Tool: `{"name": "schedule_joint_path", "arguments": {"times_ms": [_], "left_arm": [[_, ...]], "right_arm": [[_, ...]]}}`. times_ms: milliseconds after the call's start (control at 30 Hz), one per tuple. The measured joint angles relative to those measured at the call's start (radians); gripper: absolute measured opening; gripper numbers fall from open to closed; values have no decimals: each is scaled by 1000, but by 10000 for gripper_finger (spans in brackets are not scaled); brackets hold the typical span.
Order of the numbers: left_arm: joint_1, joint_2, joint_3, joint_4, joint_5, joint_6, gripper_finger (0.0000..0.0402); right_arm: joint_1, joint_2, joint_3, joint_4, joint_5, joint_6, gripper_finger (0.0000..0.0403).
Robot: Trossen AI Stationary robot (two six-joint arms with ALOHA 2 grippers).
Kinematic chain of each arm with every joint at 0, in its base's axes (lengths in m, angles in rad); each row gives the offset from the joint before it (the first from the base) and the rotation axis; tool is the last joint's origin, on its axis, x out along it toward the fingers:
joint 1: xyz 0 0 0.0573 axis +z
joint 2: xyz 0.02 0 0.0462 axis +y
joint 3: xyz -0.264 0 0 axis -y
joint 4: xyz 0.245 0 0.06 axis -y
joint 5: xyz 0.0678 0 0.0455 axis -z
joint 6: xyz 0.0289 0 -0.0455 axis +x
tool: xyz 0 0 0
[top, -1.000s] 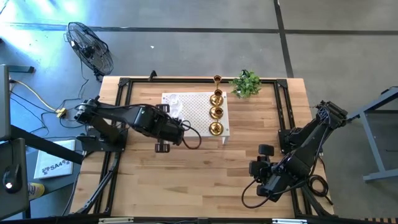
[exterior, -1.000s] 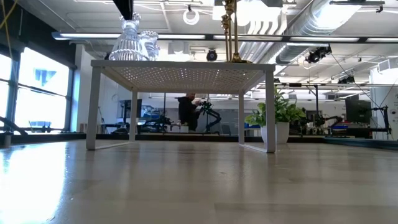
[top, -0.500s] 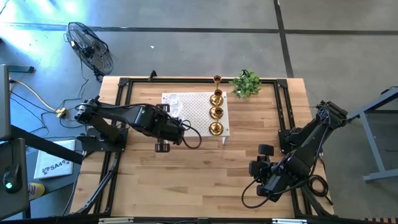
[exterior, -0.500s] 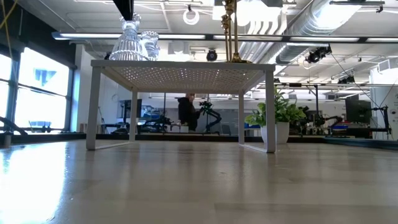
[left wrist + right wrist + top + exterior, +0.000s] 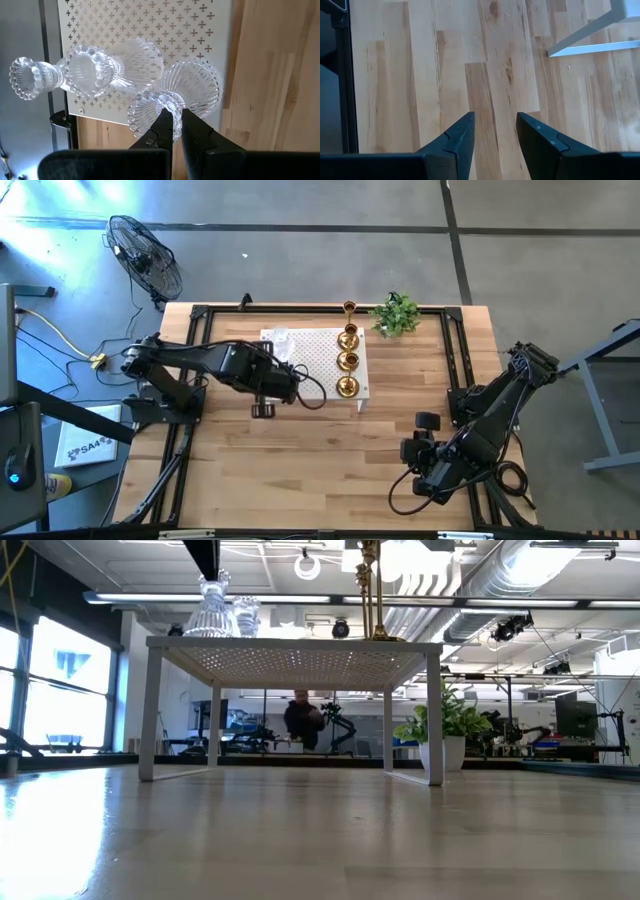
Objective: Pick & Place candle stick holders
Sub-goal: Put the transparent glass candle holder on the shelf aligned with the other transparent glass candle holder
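1. over the left end of the white perforated platform [image 5: 318, 362], the left gripper [image 5: 173, 131] is clamped tight on the stem of a clear glass holder [image 5: 176, 97], probably gripped there so its flared base lands flat.
2. a second glass holder [image 5: 90, 75] stands just beside it, so there is little room on that side.
3. three gold holders [image 5: 347, 361] line the platform's right edge.
4. the right gripper [image 5: 494, 135] waits near the platform's front right, half-open and empty.
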Motion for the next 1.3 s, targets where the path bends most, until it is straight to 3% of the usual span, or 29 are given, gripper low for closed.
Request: {"name": "schedule_joint_path", "arguments": {"times_ms": [1300], "left_arm": [[3, -2, 0, 1, 62, -22, 10]], "right_arm": [[0, 0, 0, 1, -2, -29, 137]]}}
